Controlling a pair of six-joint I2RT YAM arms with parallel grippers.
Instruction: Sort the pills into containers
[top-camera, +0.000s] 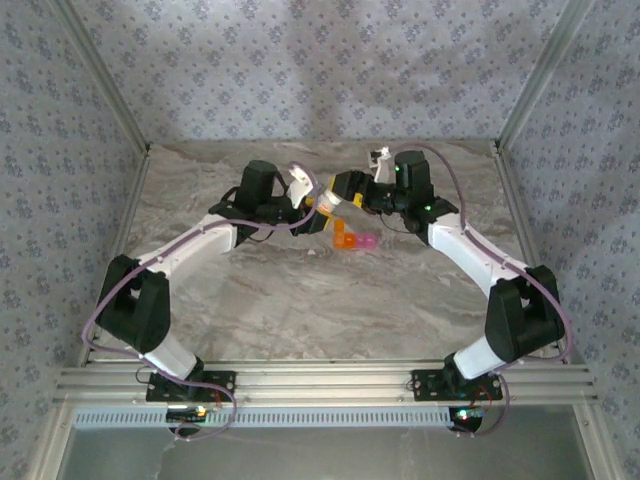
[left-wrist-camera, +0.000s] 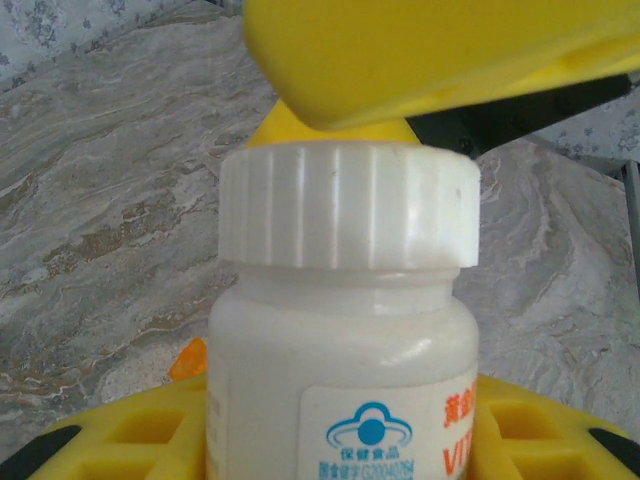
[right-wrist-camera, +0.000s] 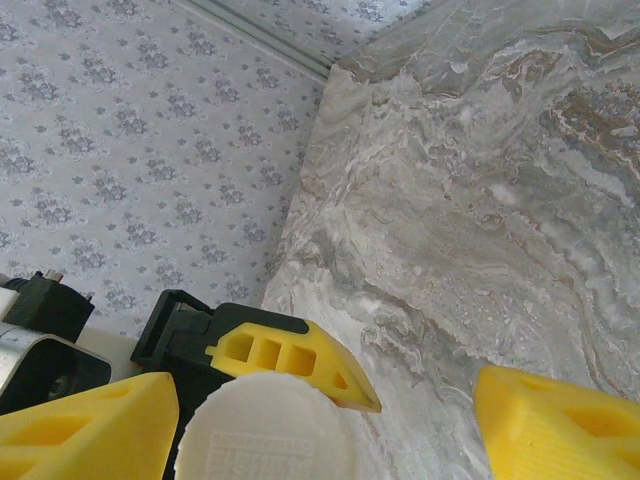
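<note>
My left gripper (top-camera: 318, 206) is shut on a small white bottle (left-wrist-camera: 340, 360) with a ribbed white cap (left-wrist-camera: 348, 205), holding it tilted above the table. My right gripper (top-camera: 350, 190) hovers over the bottle with its jaws open. The cap (right-wrist-camera: 265, 430) lies between the right gripper's yellow fingers (right-wrist-camera: 90, 430), close to one finger and far from the other. The containers, an orange compartment (top-camera: 345, 238) joined to a pink one (top-camera: 367, 241), stand on the table just in front of both grippers. The pills are out of view.
The marble-patterned table (top-camera: 330, 300) is walled by patterned panels at the back and sides, with metal posts (top-camera: 100, 80) in the corners. A metal rail (top-camera: 320, 380) carries both arm bases along the near edge.
</note>
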